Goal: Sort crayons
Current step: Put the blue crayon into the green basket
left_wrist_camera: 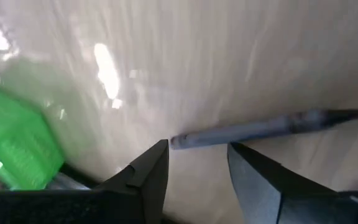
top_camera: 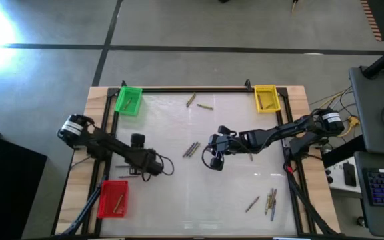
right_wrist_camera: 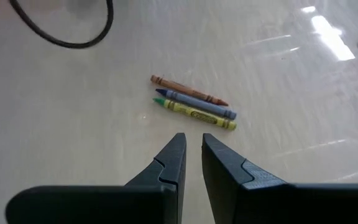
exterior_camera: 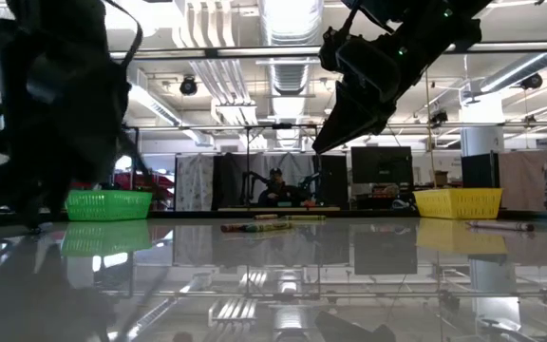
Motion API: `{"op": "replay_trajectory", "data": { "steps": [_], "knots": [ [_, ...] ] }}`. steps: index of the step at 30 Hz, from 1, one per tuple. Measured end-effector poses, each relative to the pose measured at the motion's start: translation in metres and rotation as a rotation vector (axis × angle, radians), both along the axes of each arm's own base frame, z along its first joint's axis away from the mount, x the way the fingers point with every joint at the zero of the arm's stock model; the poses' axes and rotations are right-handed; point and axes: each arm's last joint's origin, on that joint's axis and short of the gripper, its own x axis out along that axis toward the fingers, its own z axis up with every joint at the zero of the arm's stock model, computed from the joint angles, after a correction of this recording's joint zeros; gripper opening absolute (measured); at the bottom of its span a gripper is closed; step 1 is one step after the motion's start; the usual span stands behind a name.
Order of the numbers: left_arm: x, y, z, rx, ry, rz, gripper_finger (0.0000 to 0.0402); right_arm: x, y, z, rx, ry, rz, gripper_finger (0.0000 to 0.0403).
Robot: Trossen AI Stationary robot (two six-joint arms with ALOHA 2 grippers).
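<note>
My bench (top_camera: 199,193) carries a green bin (top_camera: 128,100) at its far left corner, a yellow bin (top_camera: 266,98) far right, a red bin (top_camera: 113,199) near left.
</note>
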Motion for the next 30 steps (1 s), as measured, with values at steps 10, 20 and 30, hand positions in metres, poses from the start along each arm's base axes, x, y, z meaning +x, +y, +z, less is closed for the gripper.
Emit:
{"op": "replay_trajectory", "data": {
  "steps": [10,20,30],
  "knots": [
    [0.004,-0.001,0.011,-0.116,-0.267,-0.183,0.0149,-0.002,0.002,-0.002,0.023,0.028,0.064,0.0043],
    [0.008,-0.003,0.009,-0.158,-0.3,-0.236,0.0149,-0.012,0.004,-0.001,0.038,0.114,0.088,0.0043],
    [0.011,0.0,0.012,-0.107,-0.388,-0.101,0.0149,-0.018,0.005,0.015,0.044,0.063,0.092,0.0043]
  ]
}}
